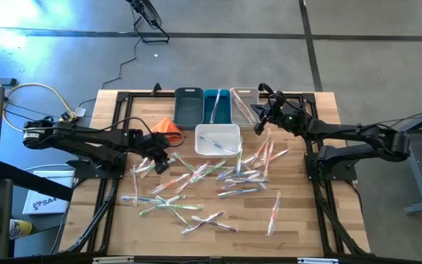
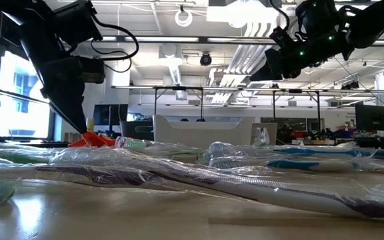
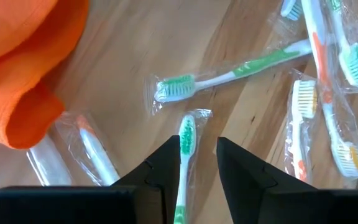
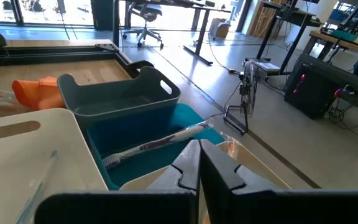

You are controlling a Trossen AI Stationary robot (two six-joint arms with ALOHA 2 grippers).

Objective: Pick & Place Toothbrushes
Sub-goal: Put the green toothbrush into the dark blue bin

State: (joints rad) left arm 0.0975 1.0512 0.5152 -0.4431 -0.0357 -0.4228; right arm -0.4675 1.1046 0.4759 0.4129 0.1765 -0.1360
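Green toothbrush lengthwise between left tool fingers.

Toothbrushes: clear wrappers, handles green, blue, orange-pink and whitish, strewn over a pale striped wood-plank table; the one between the black fingers of the left gripper has green-and-white bristles and a green-white handle. Bins at 12 o'clock of the table: slate-grey bin, teal-blue bin, clear bin, and a white bin just below them; orange cloth at 9 o'clock of the white bin. Arms and right gripper are black, with green lights on the right wrist.
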